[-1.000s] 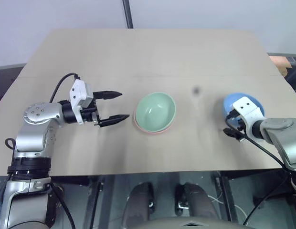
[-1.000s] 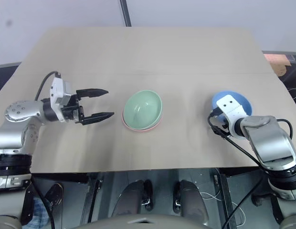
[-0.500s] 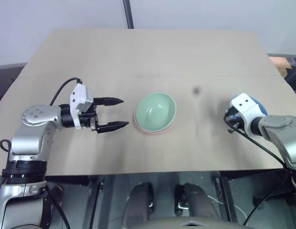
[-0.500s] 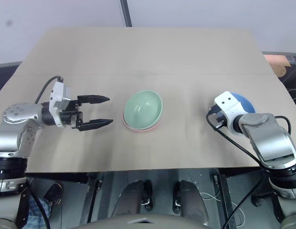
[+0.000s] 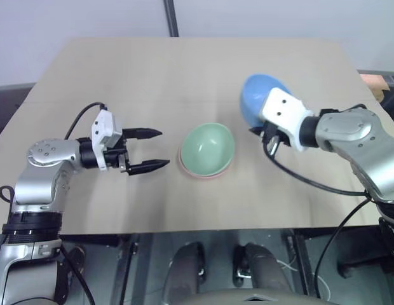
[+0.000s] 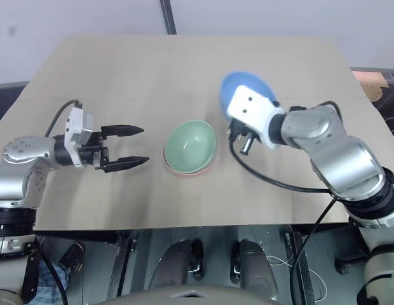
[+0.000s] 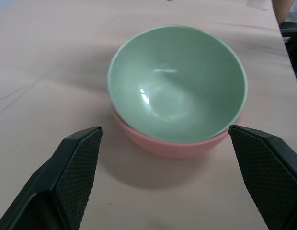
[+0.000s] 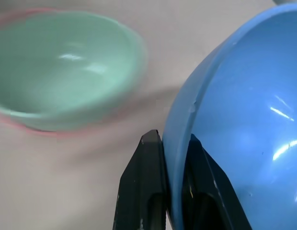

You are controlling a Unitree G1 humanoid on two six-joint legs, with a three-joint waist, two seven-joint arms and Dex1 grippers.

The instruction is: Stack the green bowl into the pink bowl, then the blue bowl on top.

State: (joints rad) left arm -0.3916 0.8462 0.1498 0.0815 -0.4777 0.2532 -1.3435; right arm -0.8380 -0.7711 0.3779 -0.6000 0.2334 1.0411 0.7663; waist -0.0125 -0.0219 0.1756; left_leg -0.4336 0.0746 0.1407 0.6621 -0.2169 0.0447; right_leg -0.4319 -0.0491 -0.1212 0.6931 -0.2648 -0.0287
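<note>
Near the surface (image 5: 184,70) centre, you see the green bowl (image 5: 208,147) nested in the pink bowl (image 7: 177,146); right fingers (image 8: 164,158) pinch the raised blue bowl (image 5: 255,100) rim, left fingers (image 5: 149,133) spread wide.

Head eyes look down on the table (image 5: 184,70) (wrists close).

mint-green bowl (image 5: 208,147), salmon-pink bowl (image 7: 177,146), sky-blue bowl (image 5: 255,98), beige table (image 5: 184,70)
</note>
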